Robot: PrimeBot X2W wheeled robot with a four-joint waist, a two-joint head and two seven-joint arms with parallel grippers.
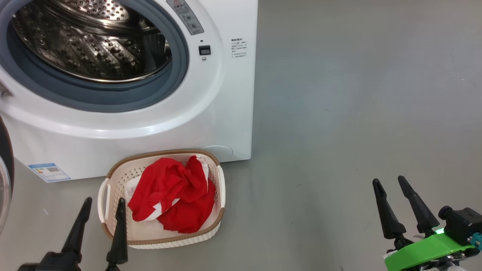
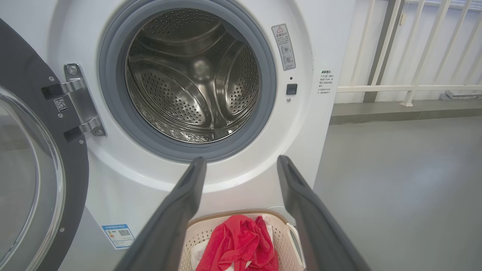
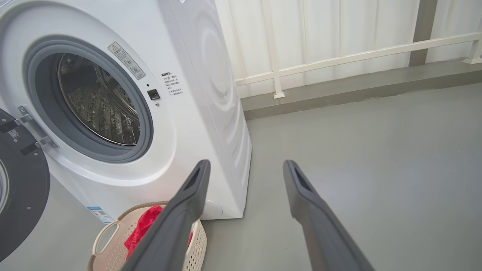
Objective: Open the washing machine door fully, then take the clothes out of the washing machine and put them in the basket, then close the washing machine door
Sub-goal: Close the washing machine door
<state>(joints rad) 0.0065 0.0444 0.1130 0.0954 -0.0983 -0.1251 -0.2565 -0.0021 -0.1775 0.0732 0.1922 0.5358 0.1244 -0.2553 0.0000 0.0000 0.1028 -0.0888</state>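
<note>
Smooth grey floor (image 1: 339,113); white railing (image 2: 376,89) along the wall; left pincer (image 1: 104,200) and right pincer (image 1: 388,180) spread, empty.

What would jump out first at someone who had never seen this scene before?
The bright red clothes stand out most, heaped in the cream basket on the grey floor, right in front of the washing machine. Above them gapes the shiny steel drum, which looks empty. The black-rimmed door is swung wide open on the left.
</note>
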